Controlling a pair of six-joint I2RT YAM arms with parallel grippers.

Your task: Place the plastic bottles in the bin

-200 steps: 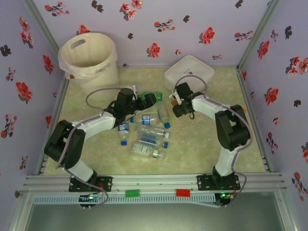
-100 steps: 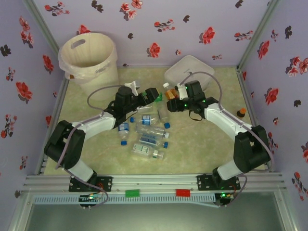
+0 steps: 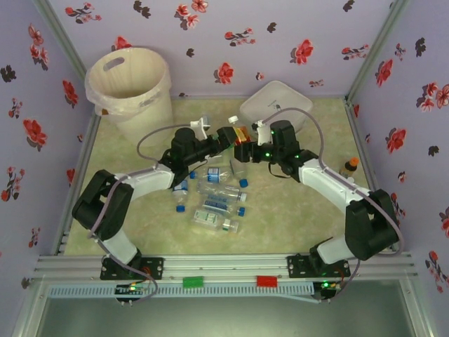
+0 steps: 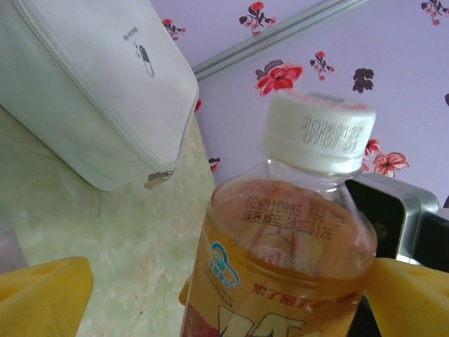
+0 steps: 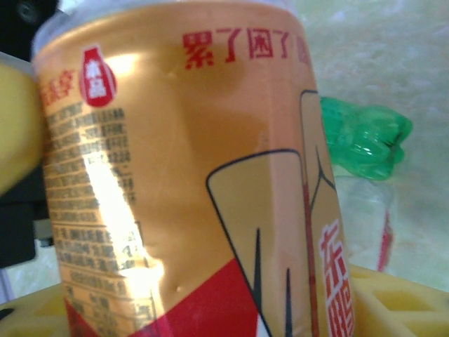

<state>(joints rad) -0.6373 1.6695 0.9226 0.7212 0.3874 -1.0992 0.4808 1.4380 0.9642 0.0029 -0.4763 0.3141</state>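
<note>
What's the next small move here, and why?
Probably close the left gripper on the orange-labelled bottle: its open fingers flank it, while the right gripper grips the body. The right could then let go; the bin stands on the left arm's side.

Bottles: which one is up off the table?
The orange-and-red-labelled bottle with a white cap, gripped by the right gripper; the clear blue-capped bottles lie on the table.

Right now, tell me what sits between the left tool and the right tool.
The red-labelled bottle, white-capped. The top view shows it between the left tool and right tool; the left wrist view shows it inside that tool's open fingers.
</note>
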